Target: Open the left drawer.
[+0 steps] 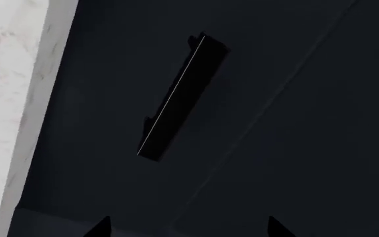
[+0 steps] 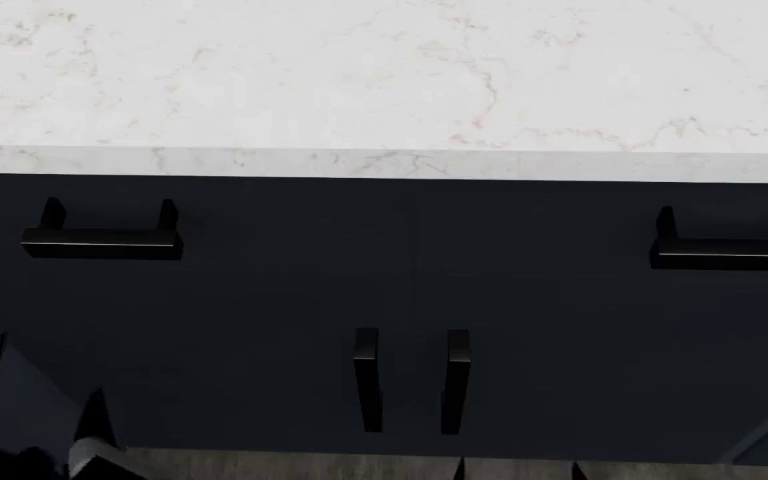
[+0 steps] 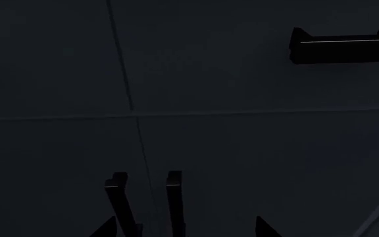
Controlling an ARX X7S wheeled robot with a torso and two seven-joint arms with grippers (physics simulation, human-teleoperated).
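Left drawer [image 2: 224,240], dark navy w/ flat front, sits closed under the white marble countertop [image 2: 384,70] at the left of the head view, front flush w/ the rest of the cabinet face. Its short black horizontal bar handle [image 2: 101,240] on two posts stands out from the front, nothing touching it. In the left wrist view the same handle [image 1: 179,96] shows as a slanted black bar w/ a thin bright edge, the pale marble edge [image 1: 12,98] to one side of it.

Twin navy drawer front [image 2: 624,240] w/ matching black bar handle [image 2: 731,252] is at the right of the head view, also shut. Below and between the two drawers, two navy cabinet doors [image 2: 224,380] meet at a centre seam, each w/ a vertical black handle; left one [image 2: 367,380] and right one [image 2: 456,380] are close together.

Left gripper [image 1: 188,228]: only two dark fingertips poke into the left wrist view, set well apart, so the claw reads wide, holding nothing, apart from the drawer handle. In the head view the left arm [image 2: 11,420] is a dark shape low at the left corner, below the left drawer handle.

Right gripper [image 3: 185,228]: two dark tips in its wrist view, also spread wide, empty, near the vertical door handles [image 3: 120,202]; twin drawer's handle [image 3: 344,44] is well away from them.
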